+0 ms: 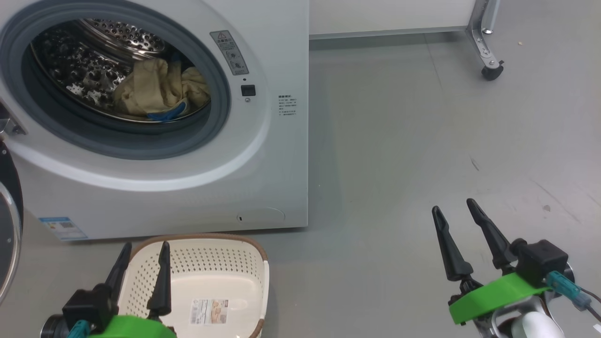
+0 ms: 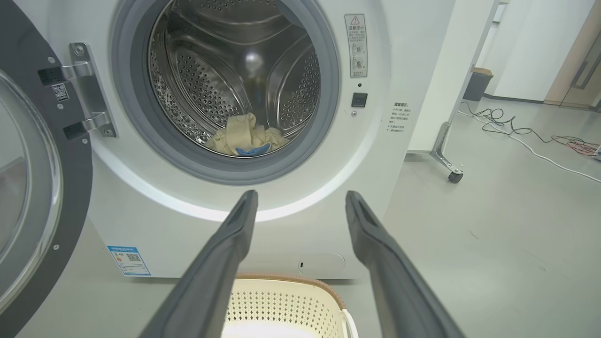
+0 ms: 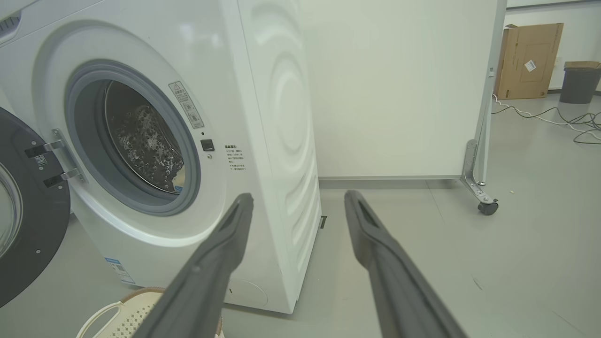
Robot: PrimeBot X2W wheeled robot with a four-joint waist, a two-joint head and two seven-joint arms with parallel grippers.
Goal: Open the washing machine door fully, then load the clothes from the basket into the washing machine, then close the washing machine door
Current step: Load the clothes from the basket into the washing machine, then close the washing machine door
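The white washing machine (image 1: 263, 155) (image 2: 413, 56) (image 3: 277, 122) stands with its door (image 1: 8, 234) (image 2: 42, 197) (image 3: 28, 216) swung wide to the left on its hinge. Pale yellow clothes (image 1: 159, 89) (image 2: 244, 136) with a blue cuff lie inside the steel drum. The cream basket (image 1: 211, 267) (image 2: 286, 300) (image 3: 127, 314) sits on the floor before the machine, only a label sticker on its floor. My left gripper (image 1: 145, 249) (image 2: 300, 195) hangs open over the basket's left side. My right gripper (image 1: 453, 206) (image 3: 298, 195) is open above bare floor to the right.
A white partition panel (image 3: 399, 84) on a wheeled foot (image 1: 490, 70) (image 3: 486, 206) stands behind and right of the machine. Cables (image 2: 516, 134) trail across the far floor. A cardboard box (image 3: 528, 58) and a grey bin (image 3: 580, 80) stand at the back. Grey floor lies open to the right.
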